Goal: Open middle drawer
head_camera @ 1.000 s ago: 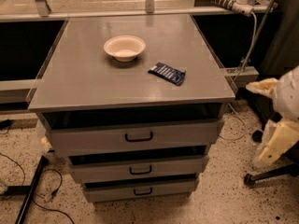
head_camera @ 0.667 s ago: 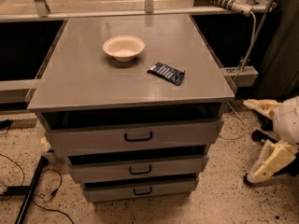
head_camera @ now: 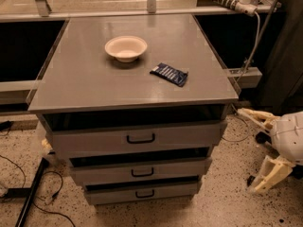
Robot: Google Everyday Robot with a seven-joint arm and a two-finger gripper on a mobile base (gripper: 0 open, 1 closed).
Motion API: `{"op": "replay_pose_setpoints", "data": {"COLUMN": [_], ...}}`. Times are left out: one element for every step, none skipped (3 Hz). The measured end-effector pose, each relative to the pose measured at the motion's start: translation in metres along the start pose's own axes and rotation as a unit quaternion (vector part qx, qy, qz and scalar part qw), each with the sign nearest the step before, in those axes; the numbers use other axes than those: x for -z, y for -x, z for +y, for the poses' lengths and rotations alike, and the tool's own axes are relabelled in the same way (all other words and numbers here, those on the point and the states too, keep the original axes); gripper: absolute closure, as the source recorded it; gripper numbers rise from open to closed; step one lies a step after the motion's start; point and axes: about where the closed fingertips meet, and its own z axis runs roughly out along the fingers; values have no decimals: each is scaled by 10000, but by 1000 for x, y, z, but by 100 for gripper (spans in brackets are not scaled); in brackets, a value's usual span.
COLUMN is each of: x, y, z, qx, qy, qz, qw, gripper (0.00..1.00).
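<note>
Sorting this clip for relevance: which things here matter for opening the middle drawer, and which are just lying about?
For the job: middle drawer; tool, open, low on the right beside the cabinet, touching nothing.
Lying about: white bowl and dark packet on the cabinet's top; top drawer; bottom drawer.

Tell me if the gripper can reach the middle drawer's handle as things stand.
Probably yes. The gripper hangs open right of the cabinet; only floor lies between it and the middle drawer, whose handle faces front.
</note>
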Motion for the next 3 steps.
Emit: {"op": "replay_pose_setpoints", "data": {"x": [4,-8,-33], "y": [9,21,20], "z": [1,14,23], "qx": [157,864,1820], "qy": [67,29,-121], "qz": [-95,28,444], "qw": [9998,9963,9822], "gripper": [0,0,0]}}
